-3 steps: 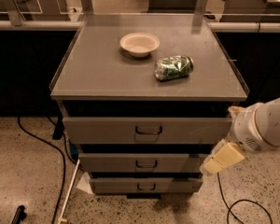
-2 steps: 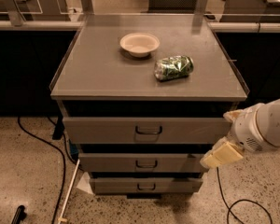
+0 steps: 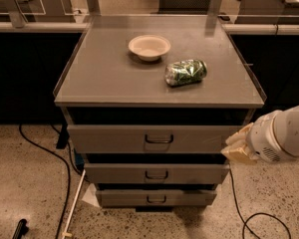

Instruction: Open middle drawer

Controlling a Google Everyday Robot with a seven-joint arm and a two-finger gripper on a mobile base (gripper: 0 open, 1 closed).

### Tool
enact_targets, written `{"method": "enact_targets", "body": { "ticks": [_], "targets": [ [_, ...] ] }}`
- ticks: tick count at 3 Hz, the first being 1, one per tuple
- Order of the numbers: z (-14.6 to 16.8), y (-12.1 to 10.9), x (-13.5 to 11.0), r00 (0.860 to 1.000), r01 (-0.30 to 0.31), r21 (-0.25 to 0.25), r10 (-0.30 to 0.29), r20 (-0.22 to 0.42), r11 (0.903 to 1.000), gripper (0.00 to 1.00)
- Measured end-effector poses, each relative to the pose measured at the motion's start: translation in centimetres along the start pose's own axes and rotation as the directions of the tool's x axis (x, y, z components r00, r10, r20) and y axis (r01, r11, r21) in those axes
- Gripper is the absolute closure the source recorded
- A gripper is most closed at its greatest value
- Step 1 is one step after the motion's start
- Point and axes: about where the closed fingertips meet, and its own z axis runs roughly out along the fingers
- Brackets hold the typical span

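The grey cabinet has three stacked drawers. The middle drawer (image 3: pixel 157 174) has a mid-sized flat front with a small dark pull handle (image 3: pixel 157 175) at its centre. None of its inside tray shows. My gripper (image 3: pixel 239 147), cream-coloured on a white arm, hangs at the cabinet's right edge. It is level with the top drawer's right end (image 3: pixel 209 138), above and to the right of the middle drawer's handle, and apart from that handle.
A cream bowl (image 3: pixel 149 47) and a crushed green can (image 3: pixel 186 72) lie on the cabinet top (image 3: pixel 104 78). The bottom drawer (image 3: pixel 156 198) sits below. Black cables run on the floor at left (image 3: pixel 65 168) and right (image 3: pixel 259 220). Dark counters stand on both sides.
My gripper has partly closed, staying roughly in place at the cabinet's right edge. The drawers, bowl and can have not moved.
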Motion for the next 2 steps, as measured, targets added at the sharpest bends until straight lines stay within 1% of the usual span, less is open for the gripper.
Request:
{"method": "enact_targets", "body": {
  "ticks": [1,2],
  "targets": [
    [0.6,0.4,0.5,1.0,-0.005,0.044,0.005,-0.001,0.999,0.89],
    [3.0,2.6,3.7,0.997,-0.074,0.114,0.077,-0.025,0.9907,1.0]
  ]
}}
